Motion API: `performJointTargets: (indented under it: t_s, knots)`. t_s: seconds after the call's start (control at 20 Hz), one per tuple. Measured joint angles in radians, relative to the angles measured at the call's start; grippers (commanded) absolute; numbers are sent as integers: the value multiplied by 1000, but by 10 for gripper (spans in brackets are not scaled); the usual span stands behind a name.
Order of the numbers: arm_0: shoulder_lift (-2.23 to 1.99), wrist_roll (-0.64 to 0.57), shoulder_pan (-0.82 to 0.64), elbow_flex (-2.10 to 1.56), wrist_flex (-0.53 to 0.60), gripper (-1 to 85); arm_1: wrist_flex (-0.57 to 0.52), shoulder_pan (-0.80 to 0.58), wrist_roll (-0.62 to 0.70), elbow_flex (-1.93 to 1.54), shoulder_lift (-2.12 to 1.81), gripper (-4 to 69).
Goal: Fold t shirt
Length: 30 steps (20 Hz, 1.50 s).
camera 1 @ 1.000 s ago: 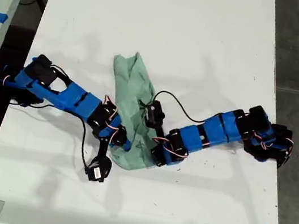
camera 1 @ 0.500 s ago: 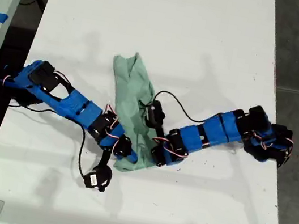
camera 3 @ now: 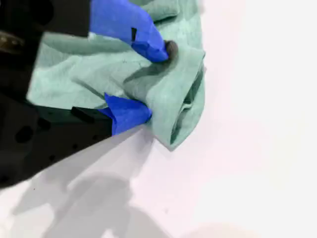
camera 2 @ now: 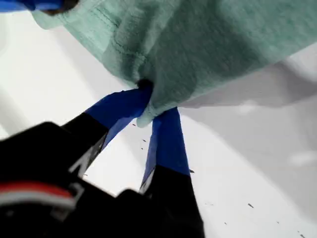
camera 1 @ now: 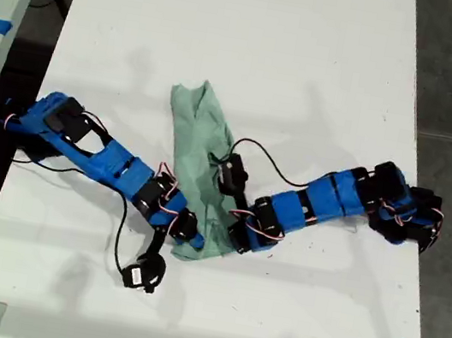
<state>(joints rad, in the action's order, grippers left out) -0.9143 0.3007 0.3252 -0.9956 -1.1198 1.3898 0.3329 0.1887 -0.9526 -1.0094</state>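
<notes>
From the exterior view's left: an arm reaches in w/ its fingers at the near end of the t shirt (camera 1: 199, 173), a long crumpled strip mid-tabletop (camera 1: 313, 62); another arm comes in from the exterior view's right. Can't tell which arm is which. My first gripper (camera 2: 151, 111) has its fingers pinching a hem edge; my second gripper (camera 3: 146, 79) clamps a bunched fold. Progress: I'd judge early, shirt's bundled, not flat or squared, real folds left. No containers in sight.

The t shirt (camera 1: 200, 163) lies on the table (camera 1: 315, 54) at mid-frame of the exterior view, running down between two arms (one entering from each side).
</notes>
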Motion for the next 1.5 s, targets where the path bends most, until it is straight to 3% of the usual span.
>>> performJointTargets:
  t_s: [0.3, 0.55, 0.95, 1.2, 1.45, 1.5]
  knots:
    - [12, 6, 8, 8, 8, -4, 0, 8, -2, 2, 0, 24]
    - [-77, -41, 34, -2, -86, -4, 17, 25, 25, 92, 2, 24]
    - [-474, -181, 60, -40, -186, -4, -61, 28, 328, 141, -279, 24]
    - [-611, -216, -140, -120, -374, -4, -97, -206, 528, 114, -414, 24]
    - [-721, -344, -453, -296, -430, -2, -161, -453, 664, 5, -416, 24]
    - [-732, -379, -512, -324, -431, 51, -184, -497, 675, -28, -416, 24]
